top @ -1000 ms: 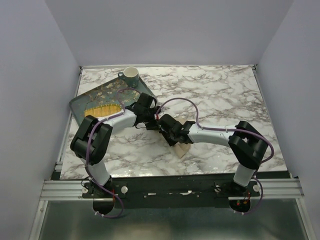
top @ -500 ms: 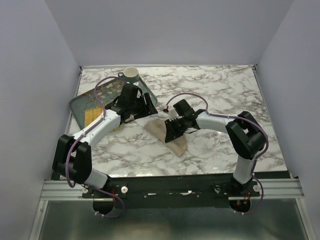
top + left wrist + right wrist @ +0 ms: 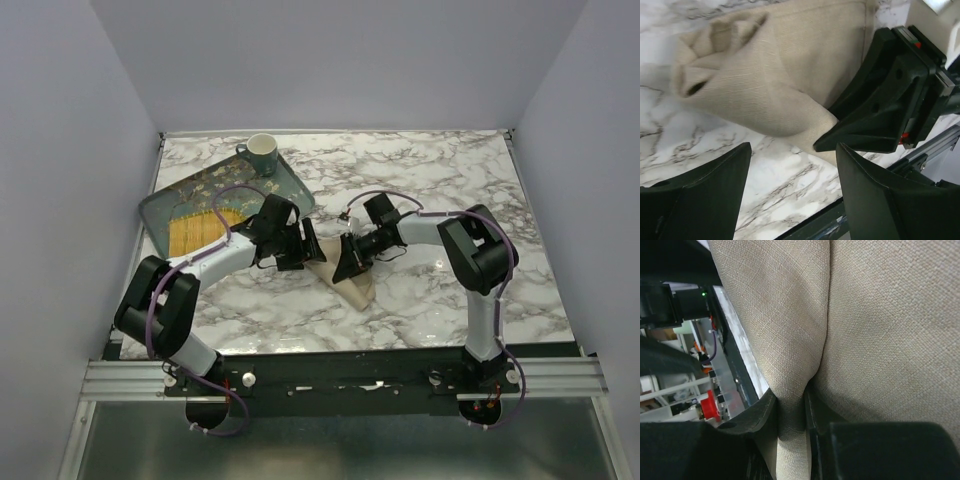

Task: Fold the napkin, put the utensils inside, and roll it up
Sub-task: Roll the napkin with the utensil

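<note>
Now, left pincer (image 3: 793,152) back beside napkin (image 3: 765,80), wider

**Two white-and-black arms**

The left arm (image 3: 222,251) and right arm (image 3: 418,230) share white tube links, bulky black joints and a looping purple cable (image 3: 375,196). Black bases stand on the silver rail (image 3: 560,376). The fingers (image 3: 705,195) are matte black wedges.

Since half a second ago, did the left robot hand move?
Yes. The left gripper came off the tray corner, down the top view, to beside the napkin.
</note>
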You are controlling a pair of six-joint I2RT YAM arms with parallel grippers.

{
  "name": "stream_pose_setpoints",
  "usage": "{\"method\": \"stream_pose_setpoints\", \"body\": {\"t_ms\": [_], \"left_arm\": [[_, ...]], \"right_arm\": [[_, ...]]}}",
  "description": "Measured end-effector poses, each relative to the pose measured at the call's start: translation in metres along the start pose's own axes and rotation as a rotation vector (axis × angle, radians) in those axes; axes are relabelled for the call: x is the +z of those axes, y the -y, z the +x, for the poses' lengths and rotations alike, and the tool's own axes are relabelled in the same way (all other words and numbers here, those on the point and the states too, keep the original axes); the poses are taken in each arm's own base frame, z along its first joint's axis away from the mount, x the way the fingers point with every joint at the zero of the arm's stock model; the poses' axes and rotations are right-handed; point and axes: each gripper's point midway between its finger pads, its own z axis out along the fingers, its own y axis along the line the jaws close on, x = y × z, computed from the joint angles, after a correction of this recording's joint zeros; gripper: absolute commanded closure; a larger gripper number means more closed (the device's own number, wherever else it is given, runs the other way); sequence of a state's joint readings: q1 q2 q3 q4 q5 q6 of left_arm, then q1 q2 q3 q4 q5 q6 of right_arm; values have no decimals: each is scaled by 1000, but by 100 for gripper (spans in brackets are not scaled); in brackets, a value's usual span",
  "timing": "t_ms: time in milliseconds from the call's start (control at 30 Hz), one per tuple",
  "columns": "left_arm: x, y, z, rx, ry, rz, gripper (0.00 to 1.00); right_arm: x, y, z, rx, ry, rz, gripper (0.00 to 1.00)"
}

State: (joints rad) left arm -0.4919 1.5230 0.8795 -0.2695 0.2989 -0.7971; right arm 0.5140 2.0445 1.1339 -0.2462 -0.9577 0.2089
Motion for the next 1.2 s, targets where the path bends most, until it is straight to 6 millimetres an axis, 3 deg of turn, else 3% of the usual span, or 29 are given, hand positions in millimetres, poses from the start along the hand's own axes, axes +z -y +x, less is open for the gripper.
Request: {"method": "stream_pose_setpoints", "body": {"t_ms": [200, 533, 733, 833, 1033, 1200], "left_arm": [[12, 14, 15, 6, -34, -6, 25], [29, -11, 14, -111, -12, -121, 22], [38, -10, 9, -159, 2, -124, 36], [40, -13, 4, -158, 27, -138, 51], [45, -15, 0, -150, 40, -140, 56], [45, -16, -3, -140, 47, -137, 63]], "right_arm": [[-1, 1, 0, 20, -7, -26, 70], [-1, 1, 0, 22, -7, -25, 65], [-2, 1, 0, 23, -7, -12, 62], [-4, 2, 1, 22, -8, 8, 62], [-15, 2, -2, 4, 1, 96, 50], [-36, -6, -6, -39, 23, 243, 39]]}}
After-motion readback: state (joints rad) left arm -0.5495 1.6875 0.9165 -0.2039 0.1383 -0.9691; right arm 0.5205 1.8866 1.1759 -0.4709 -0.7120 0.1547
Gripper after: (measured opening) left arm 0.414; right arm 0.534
